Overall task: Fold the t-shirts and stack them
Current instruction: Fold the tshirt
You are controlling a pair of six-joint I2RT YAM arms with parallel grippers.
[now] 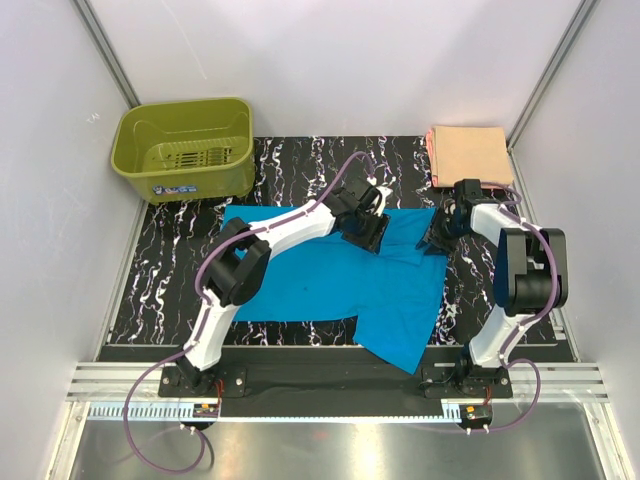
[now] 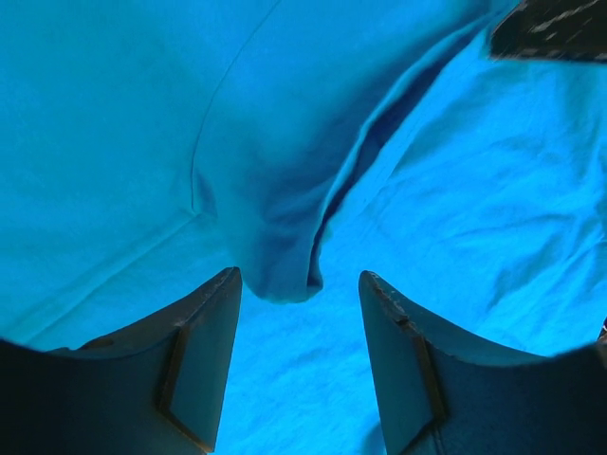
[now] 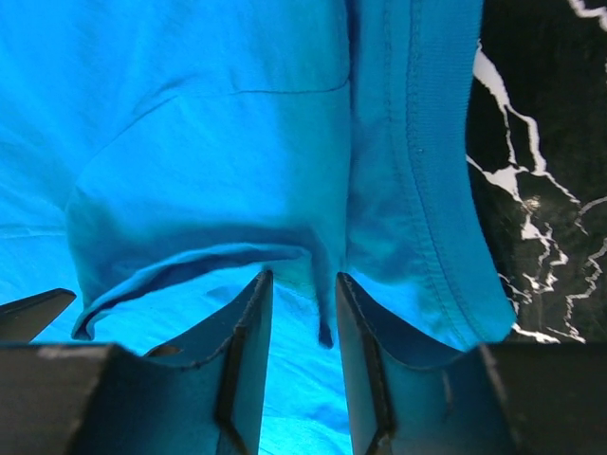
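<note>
The turquoise t-shirt [image 1: 320,275] lies spread on the black marbled mat, its front right part hanging towards the table's near edge. The peach t-shirt [image 1: 470,152] lies folded at the back right. My left gripper [image 1: 366,228] is low over the turquoise shirt's far edge. In the left wrist view it [image 2: 299,284] is open, and a raised fold of cloth [image 2: 280,270] sits just beyond the fingertips. My right gripper [image 1: 440,235] is at the shirt's right edge. In the right wrist view it [image 3: 303,284] is narrowly open, with a thin ridge of the shirt [image 3: 322,303] standing between the jaws.
An olive-green plastic basket [image 1: 185,148] stands at the back left. The black marbled mat [image 1: 180,290] covers the table between white walls.
</note>
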